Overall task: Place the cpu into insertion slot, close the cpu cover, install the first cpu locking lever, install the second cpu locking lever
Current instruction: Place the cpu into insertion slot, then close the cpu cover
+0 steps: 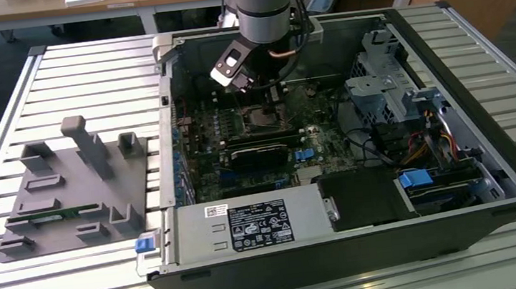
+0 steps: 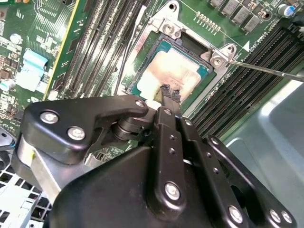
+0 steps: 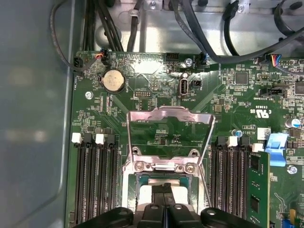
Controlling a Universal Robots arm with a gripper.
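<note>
The cpu (image 2: pixel 173 71) lies flat in the insertion slot (image 1: pixel 261 118) on the green motherboard, its silvery top smeared with pale residue. My gripper (image 2: pixel 170 91) reaches down into the open case, and its black fingers (image 3: pixel 159 192) are shut together with nothing between them. The tips rest at or just above the near edge of the cpu (image 3: pixel 156 181). The cpu cover (image 3: pixel 168 112), a silver frame with a large window, stands tilted open behind the slot. A thin metal locking lever (image 2: pixel 266 70) sticks out free beside the slot.
Black memory slots (image 3: pixel 92 180) flank the socket, and a memory module (image 3: pixel 259 190) stands in one. The case holds a power supply (image 1: pixel 247 225) and a drive cage (image 1: pixel 387 88). A grey fixture block (image 1: pixel 71 193) sits on the slatted table at the exterior view's left.
</note>
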